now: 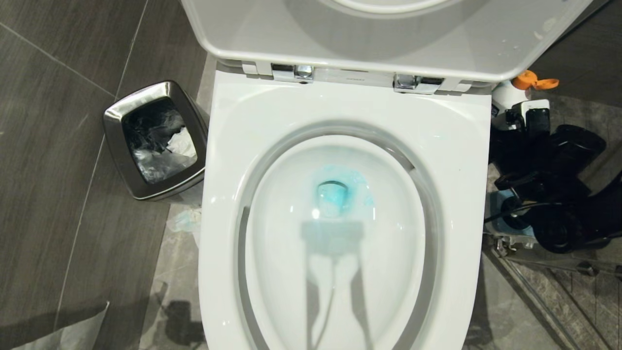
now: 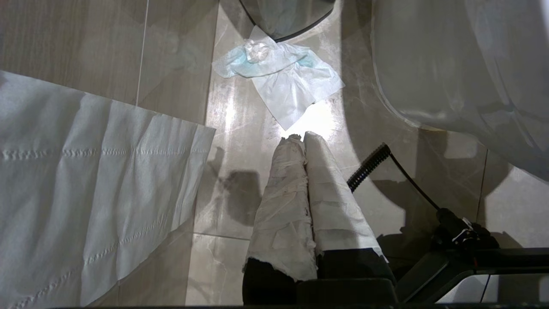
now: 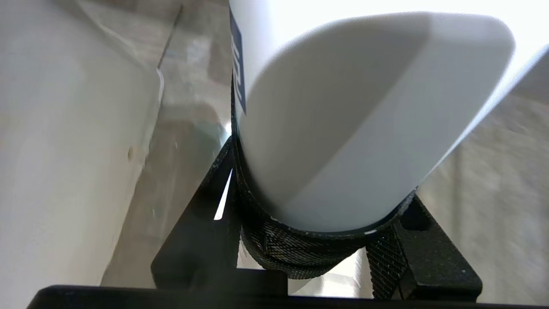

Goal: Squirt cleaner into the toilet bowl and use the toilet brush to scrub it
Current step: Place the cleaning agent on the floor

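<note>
Floor: dark grey wood-look tiles [image 1: 53, 146] on the robot's left, paler stone-look tiles around the toilet base, with a crumpled white-and-blue tissue [image 2: 279, 73] lying flat beside the base
Toilet bowl [image 1: 466, 160]: glossy white, lid and seat raised against the back, broad rounded-square rim, oval basin with its long axis running from the hinges toward the robot; teal-blue liquid [image 1: 335, 192] pooled around the drain
Bin: small steel bin [image 1: 114, 146] on the floor just left of the bowl, lined with a dark bag holding crumpled white waste
Cleaner [image 1: 510, 95]: white bottle with an orange nozzle cap, standing roughly upright beside the bowl's right rear corner, cap uppermost and its flip lid sticking out to the right (away from the bowl)
Cleaner up close: in the right wrist view the white body [image 3: 343, 120] fills the frame, with a dark blue label edge and a black knurled band around its lower part
Right gripper [image 1: 527, 119]: black, low at the right of the bowl, its fingers [image 3: 429, 262] closed on either side of the bottle's dark lower part
Left gripper [image 2: 302, 141]: paper-wrapped fingers pressed together with nothing between them, pointing down at the pale floor near the tissue
Paper: wide white perforated sheet [image 2: 85, 180] hanging close to the left wrist camera
Brush holder: a blue shape [image 1: 505, 218] shows behind the right arm, mostly hidden
</note>
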### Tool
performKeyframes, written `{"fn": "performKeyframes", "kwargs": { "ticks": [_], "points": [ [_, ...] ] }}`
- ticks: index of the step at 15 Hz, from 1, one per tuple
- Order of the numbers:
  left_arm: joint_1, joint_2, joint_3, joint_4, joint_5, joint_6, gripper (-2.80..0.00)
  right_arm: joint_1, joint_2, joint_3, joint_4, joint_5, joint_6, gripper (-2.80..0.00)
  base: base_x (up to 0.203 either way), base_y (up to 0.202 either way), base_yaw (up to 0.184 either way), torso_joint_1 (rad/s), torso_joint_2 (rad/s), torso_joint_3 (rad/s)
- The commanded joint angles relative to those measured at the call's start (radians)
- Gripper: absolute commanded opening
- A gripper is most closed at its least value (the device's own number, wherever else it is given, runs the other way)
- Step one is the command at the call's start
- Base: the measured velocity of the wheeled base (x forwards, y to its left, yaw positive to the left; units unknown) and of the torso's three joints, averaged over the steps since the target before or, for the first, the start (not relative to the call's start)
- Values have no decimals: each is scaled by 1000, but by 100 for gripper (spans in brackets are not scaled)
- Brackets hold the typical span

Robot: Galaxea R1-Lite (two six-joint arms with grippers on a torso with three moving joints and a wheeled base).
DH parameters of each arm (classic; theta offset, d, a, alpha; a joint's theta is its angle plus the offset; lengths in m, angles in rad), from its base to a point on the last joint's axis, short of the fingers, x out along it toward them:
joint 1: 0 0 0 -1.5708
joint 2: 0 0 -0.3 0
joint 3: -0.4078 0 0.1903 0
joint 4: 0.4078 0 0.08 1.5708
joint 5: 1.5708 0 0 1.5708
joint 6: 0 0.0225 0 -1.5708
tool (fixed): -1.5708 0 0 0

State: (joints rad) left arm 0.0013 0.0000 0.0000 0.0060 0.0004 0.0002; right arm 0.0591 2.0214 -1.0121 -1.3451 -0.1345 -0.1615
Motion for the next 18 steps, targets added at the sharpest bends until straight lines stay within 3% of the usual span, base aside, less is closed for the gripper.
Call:
{"fn": "performKeyframes", "kwargs": {
  "ticks": [1,8,18],
  "points": [
    [0,0,0,0,0,0,-280,1,163,-116,-43,4,3,-280,0,0,0,0,0,0],
    [0,0,0,0,0,0,-280,18,409,-464,-63,9,19,-280,0,0,0,0,0,0],
    [0,0,0,0,0,1,-280,64,509,-539,-30,1,31,-280,0,0,0,0,0,0]
  ]
}}
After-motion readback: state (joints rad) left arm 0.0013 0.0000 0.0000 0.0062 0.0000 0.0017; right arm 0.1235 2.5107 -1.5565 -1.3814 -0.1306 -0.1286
